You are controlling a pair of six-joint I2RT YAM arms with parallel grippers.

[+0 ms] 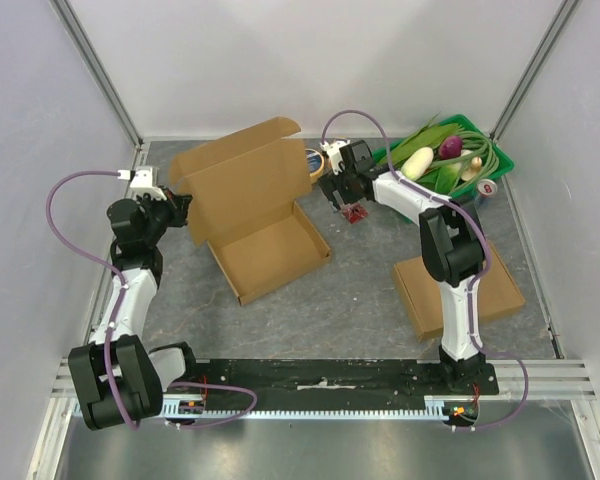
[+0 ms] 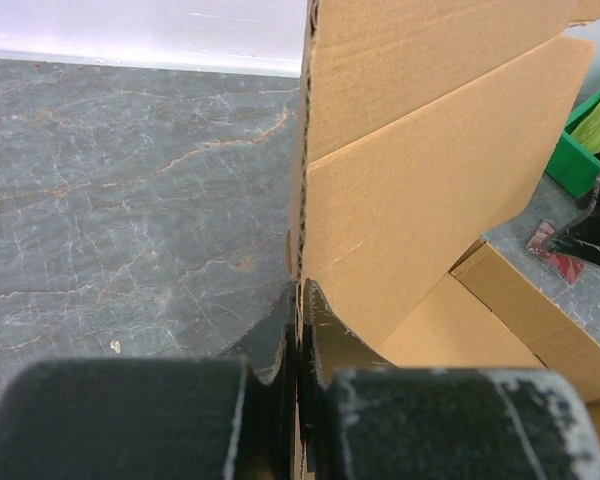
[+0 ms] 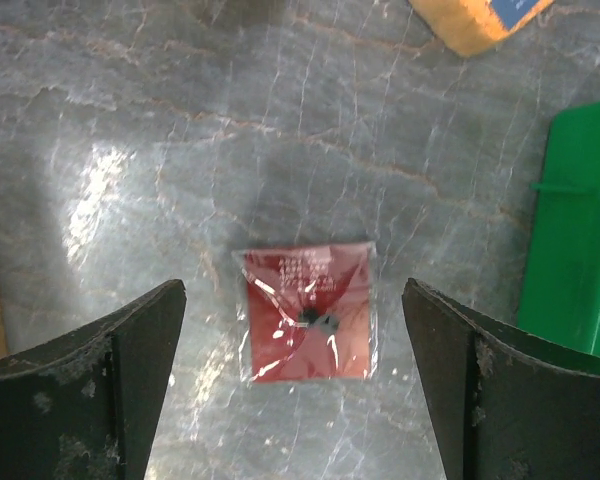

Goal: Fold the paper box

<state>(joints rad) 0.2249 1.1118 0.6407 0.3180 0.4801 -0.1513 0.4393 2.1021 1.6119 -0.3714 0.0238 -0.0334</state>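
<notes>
Left gripper [image 2: 300, 300]: fingers pressed together on the bare corrugated edge of the paper box [image 1: 250, 210], pinching the upright lid [image 2: 430, 170] well up on its left side. Right gripper [image 3: 292, 300]: jaws spread wide, holding nothing, hanging over a red sachet [image 3: 305, 312] in clear wrap that lies flat on the table [image 1: 350, 300], just right of the box. Box sits left of centre: shallow tray [image 1: 272, 252] flat on the table, lid standing up behind it and leaning back, side flaps not yet tucked. Farther out: green basket [image 1: 501, 160] of vegetables at the far right, a flat cardboard sheet [image 1: 502, 293] beside the right arm. Handling, as judged: light corrugated board, stiff across each panel, willing to bend only along the scored creases. A thin edge pinch holds but can crush the fluting or slip if pulled sideways. The tray is light enough to skate on the smooth table, so the lid wants swinging about its hinge crease rather than dragging. Best holds: panel edges near a crease, mid-edge of the lid, with the free arm pressing the tray down.
</notes>
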